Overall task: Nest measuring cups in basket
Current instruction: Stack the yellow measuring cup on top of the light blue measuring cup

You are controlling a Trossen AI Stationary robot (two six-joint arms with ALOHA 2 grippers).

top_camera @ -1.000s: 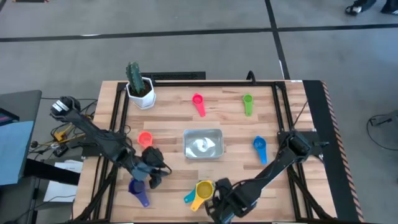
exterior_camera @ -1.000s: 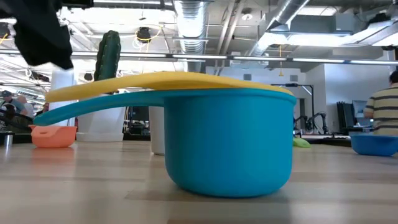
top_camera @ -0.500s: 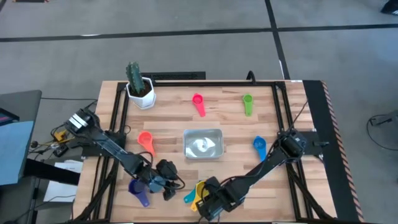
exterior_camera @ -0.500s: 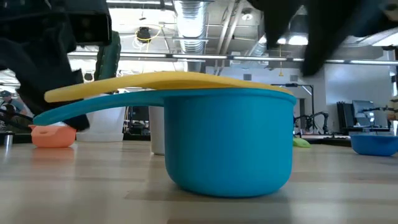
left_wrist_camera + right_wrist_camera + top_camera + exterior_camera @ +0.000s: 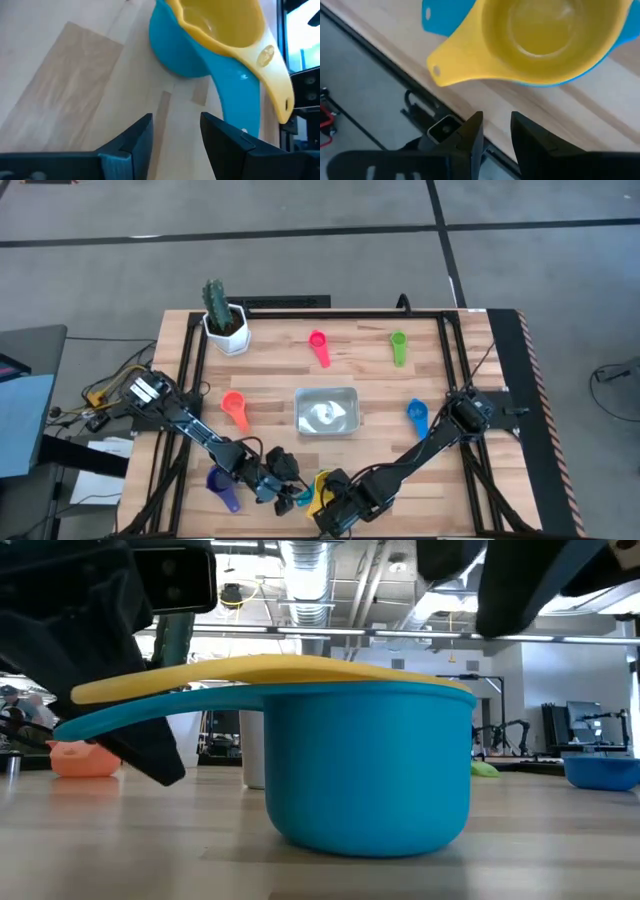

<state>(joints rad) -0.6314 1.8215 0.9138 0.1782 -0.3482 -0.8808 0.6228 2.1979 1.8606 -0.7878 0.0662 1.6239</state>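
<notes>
Near the high view's bottom centre, left gripper and right gripper, both jaws parted and empty, flank the yellow cup nested in the teal cup.

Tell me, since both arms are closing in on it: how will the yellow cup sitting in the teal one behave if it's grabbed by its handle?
The yellow cup looks like thin moulded plastic, so probably stiff and light. It only rests loosely inside the teal cup, so it may lift out alone, or tilt and drag that cup along. Its smooth flat handle could slip.
</notes>
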